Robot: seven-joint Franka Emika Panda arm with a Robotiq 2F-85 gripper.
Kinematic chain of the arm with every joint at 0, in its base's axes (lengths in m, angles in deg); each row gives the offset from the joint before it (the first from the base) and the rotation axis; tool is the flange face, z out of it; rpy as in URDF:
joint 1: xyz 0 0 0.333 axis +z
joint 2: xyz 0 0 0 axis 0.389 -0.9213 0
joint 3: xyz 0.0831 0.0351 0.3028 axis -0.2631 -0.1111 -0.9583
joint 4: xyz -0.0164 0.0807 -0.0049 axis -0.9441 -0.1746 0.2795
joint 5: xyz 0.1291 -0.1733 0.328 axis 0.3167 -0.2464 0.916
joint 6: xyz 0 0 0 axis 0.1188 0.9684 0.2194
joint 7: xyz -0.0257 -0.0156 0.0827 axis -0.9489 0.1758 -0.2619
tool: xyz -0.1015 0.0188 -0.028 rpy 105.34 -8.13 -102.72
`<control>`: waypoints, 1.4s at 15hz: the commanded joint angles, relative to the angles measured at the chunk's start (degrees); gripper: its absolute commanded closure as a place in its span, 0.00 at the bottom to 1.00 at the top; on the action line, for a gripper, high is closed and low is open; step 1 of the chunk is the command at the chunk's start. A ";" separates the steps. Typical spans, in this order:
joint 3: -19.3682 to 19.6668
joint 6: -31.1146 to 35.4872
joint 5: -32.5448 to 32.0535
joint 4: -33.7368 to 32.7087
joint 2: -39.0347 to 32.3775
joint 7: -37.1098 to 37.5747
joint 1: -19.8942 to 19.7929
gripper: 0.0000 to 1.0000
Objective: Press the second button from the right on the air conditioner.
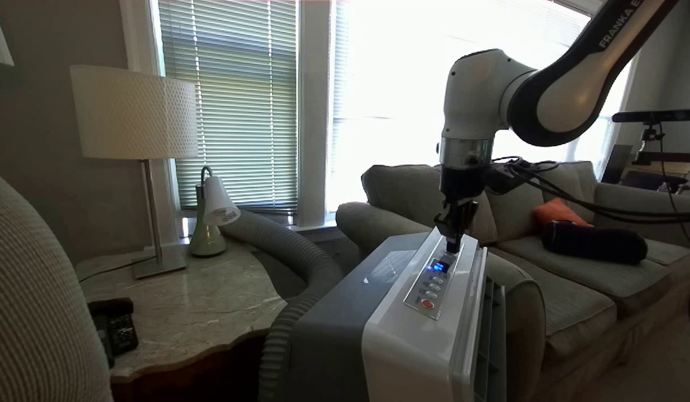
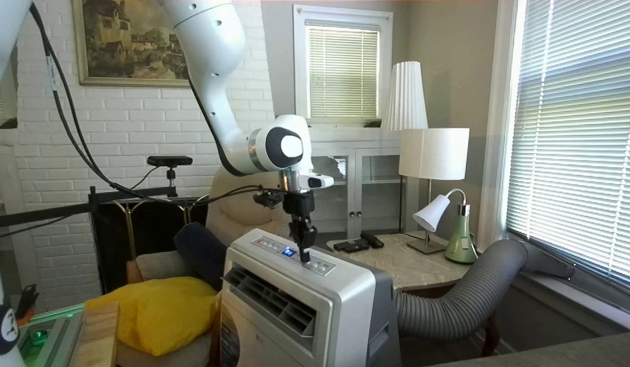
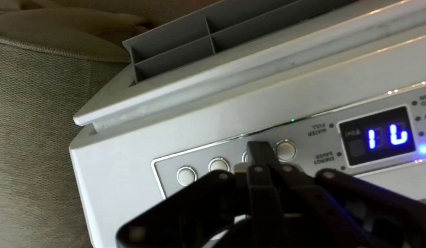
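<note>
— Nearest the wrist camera is the pincer (image 3: 261, 148), its jaws brought together into a narrow point, nothing visible between them. Why so narrow?

— Probably to make a slim poker: the buttons (image 3: 186, 176) are small and close-set, and there is nothing here to grasp. It points down because the control strip (image 3: 304, 144) sits on top of the air conditioner (image 2: 325, 306).

— And the thick hose (image 2: 447, 316)?

— It runs to the window (image 2: 575, 127), likely to vent warm air, which would explain why the unit stands near the window.

— Where does the target lie, then?

— The lettering (image 3: 317, 130) is upside down in the wrist view, so the strip's right end, seen from the unit's front, falls at that view's left. Counting from there, the 2nd button (image 3: 219, 164) lies just beside the pincer's tip, which partly hides the 3rd button (image 3: 244, 157).

— Is it pressing?

— Contact cannot be told. By that count, the tip probably needs shifting 1 button toward the strip's end; pushing straight down risks hitting a neighbour.
</note>
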 commanded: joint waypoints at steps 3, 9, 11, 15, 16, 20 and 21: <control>-0.44 -1.19 0.96 4.20 6.59 -2.65 -1.44 0.73; -2.29 -5.05 2.28 8.15 14.81 -6.79 -3.93 0.35; -3.25 -6.45 3.20 9.55 17.77 -8.67 -4.89 0.21; -4.97 -11.35 5.87 11.54 23.55 -11.61 -6.56 0.00; -5.32 -13.09 6.73 11.51 24.57 -12.42 -6.92 0.00; -6.51 -18.69 9.63 11.86 28.88 -14.47 -7.85 0.00; -6.76 -20.19 9.72 11.63 29.54 -14.42 -8.10 0.00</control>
